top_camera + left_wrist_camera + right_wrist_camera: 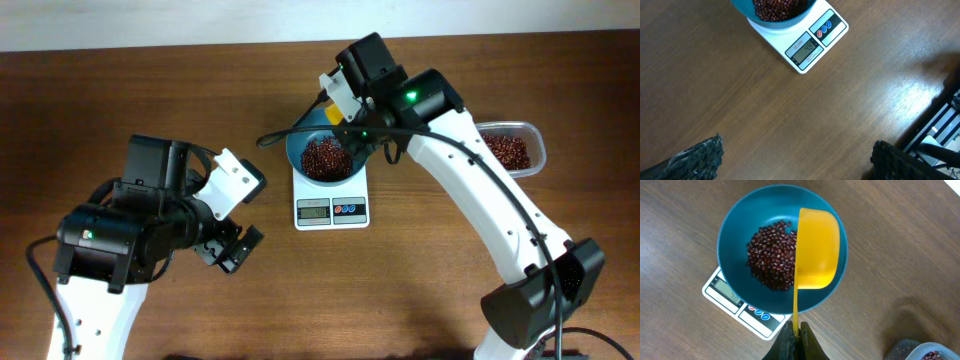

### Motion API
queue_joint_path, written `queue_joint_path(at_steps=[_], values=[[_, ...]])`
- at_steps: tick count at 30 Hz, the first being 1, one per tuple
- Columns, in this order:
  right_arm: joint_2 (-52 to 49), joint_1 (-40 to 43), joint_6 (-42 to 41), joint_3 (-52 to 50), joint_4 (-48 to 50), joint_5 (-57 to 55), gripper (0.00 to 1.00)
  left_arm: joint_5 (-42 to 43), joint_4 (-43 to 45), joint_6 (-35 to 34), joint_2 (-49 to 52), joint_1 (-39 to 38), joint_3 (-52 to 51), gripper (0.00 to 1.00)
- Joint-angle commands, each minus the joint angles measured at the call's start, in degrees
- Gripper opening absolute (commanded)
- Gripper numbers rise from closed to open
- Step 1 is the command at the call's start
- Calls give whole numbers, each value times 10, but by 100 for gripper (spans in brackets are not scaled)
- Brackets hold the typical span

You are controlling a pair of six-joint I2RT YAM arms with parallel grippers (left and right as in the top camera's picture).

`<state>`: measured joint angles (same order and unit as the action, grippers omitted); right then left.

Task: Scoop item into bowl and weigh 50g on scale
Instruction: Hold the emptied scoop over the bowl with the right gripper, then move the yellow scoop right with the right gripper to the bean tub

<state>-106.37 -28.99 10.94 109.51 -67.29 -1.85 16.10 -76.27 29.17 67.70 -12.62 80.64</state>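
beans (771, 255) in bowl (732, 227) | bowl on scale (332, 209) | scoop (817, 250) over bowl | tub (540, 150) right

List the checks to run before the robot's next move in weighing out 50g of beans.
1. Bowl sits on scale: ok.
2. Display reads 50g: no, still below 50g.
3. Right tool shut on yellow scoop handle, over the bowl: ok.
4. Scoop emptied: cannot tell, its inside is hidden.
5. Left tool open, off the scale: ok.
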Motion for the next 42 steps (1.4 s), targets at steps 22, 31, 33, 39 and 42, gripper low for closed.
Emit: queue_joint_path(at_steps=[22,31,33,39,42], values=[[4,65,-96,40,12,38,4,7,1,9,-3,3,8,99],[9,216,-119,54,-49,36,4,7,1,9,-3,3,8,99],[9,251,-119,54,-61,32,4,7,1,9,-3,3,8,99],[-12,301,-119,3,-113,-40,4,7,1,9,-3,3,8,99],[-17,300,-119,-14,-107,-51,4,7,1,9,-3,3,8,99]])
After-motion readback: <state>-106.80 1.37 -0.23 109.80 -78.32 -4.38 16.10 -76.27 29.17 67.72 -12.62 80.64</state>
